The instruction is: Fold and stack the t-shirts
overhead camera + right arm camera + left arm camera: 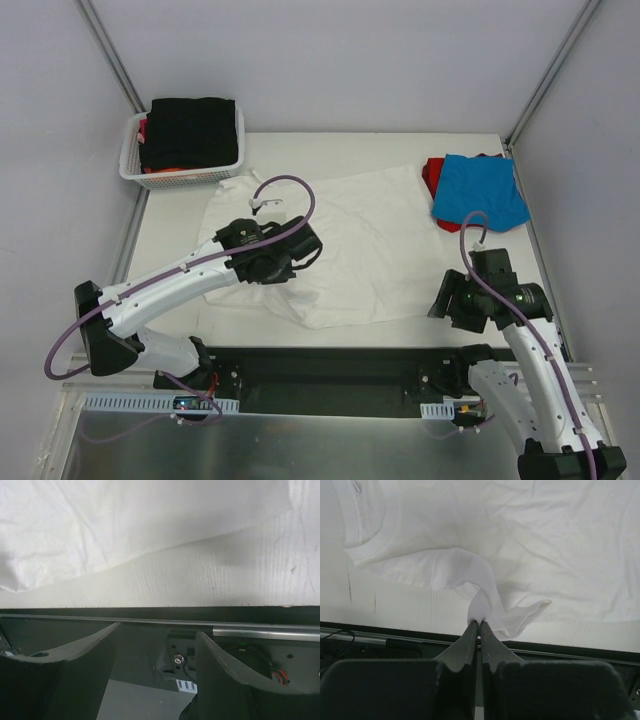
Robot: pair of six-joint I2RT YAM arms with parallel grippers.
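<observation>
White desk (175, 235) carries the white t-shirt (370, 235) spread mid-frame, a thin pinch of its edge clamped in the left tool (479, 626); the right tool (157, 630) gapes empty at lower right. So slight a pinch may slip, bunching the fold.

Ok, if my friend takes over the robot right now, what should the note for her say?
Left gripper: shut, pinching an edge of the large white cotton t-shirt.
Right gripper: open, empty, by the near edge of the table.
Done: bright blue t-shirt lies on the red t-shirt, far right corner.
Left: the white one is spread out and wrinkled, not folded; black t-shirt fabric sits in the white plastic lattice basket, far left.
</observation>
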